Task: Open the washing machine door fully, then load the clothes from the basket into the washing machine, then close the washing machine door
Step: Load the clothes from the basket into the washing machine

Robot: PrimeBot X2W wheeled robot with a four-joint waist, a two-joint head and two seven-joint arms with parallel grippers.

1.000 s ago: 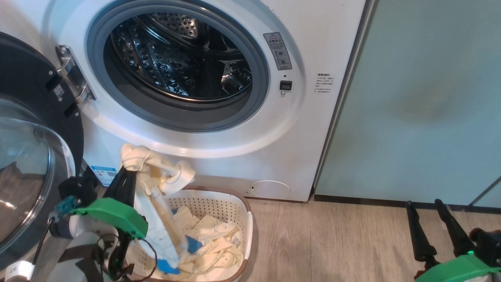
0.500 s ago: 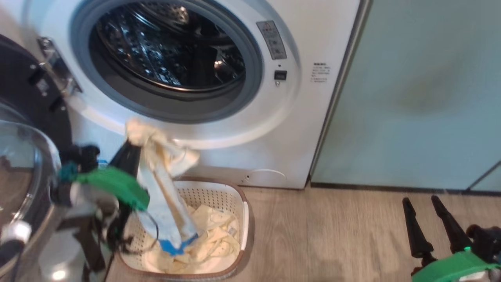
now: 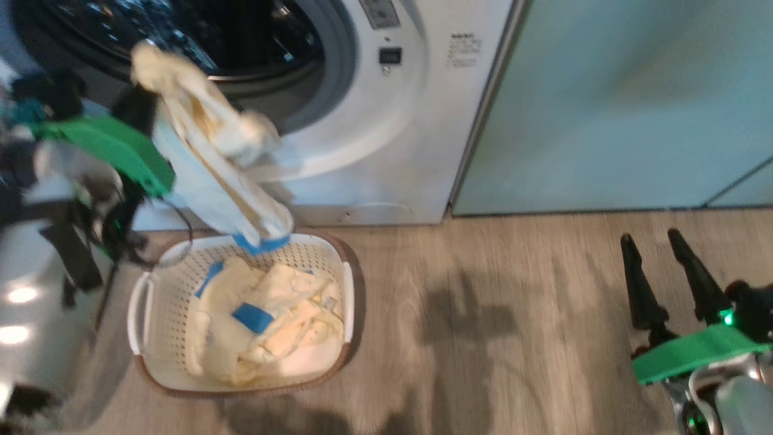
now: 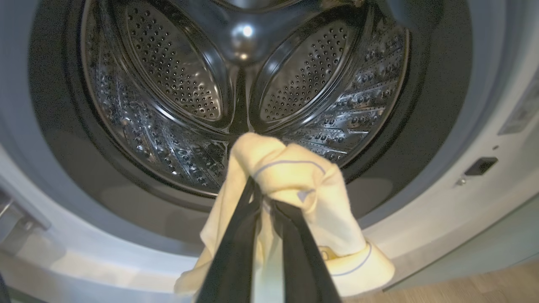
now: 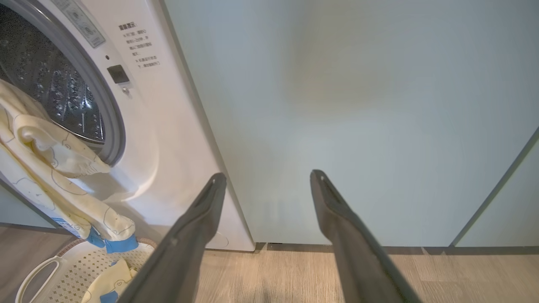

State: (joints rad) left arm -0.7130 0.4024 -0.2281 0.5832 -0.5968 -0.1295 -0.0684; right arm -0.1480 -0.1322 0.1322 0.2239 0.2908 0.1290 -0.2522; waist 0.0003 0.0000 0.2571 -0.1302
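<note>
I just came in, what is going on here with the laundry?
The left tool is shut on a pale yellow garment and holds it up in front of the open washing machine. More clothes lie in the basket on the floor. The right tool is open, holding nothing.

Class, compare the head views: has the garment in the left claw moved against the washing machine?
Yes. The garment has risen against the washing machine: its top now overlaps the drum opening; earlier it hung below it.
</note>
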